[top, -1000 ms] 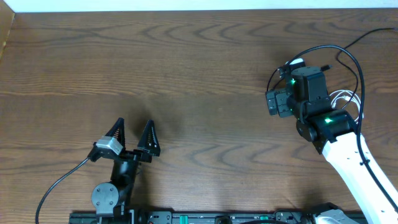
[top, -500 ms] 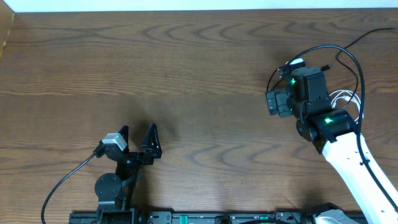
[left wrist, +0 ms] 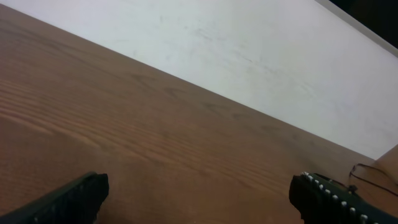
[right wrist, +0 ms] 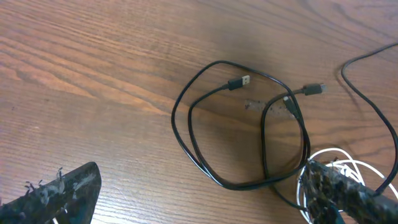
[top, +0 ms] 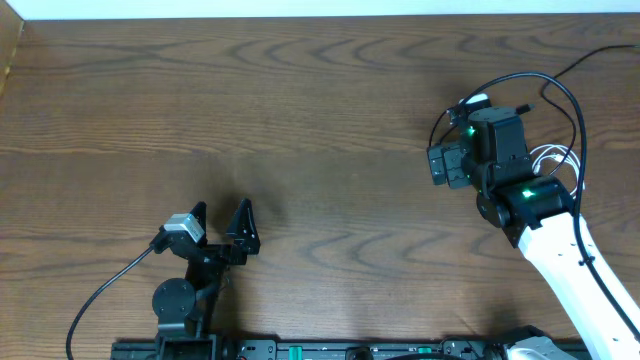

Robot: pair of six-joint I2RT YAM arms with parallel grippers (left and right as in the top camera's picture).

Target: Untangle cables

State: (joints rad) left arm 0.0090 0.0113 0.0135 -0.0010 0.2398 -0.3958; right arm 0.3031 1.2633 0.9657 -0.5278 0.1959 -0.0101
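The thin black cords (right wrist: 236, 82) and short white cord (right wrist: 336, 150) lie at the right of the brown wooden bench (top: 320, 100), so the right tool (right wrist: 200, 180) hangs wide and empty above them, while the left tool (top: 220, 212) waits wide, far away

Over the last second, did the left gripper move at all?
Yes. In the overhead view the left gripper drew back slightly toward the base rail, then held for the last half second.

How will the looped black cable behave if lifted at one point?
Probably floppy: the black cable lies in loose curves, so it should sag. Likely light, being so thin. It may drag the white cable, which seems to cross it.
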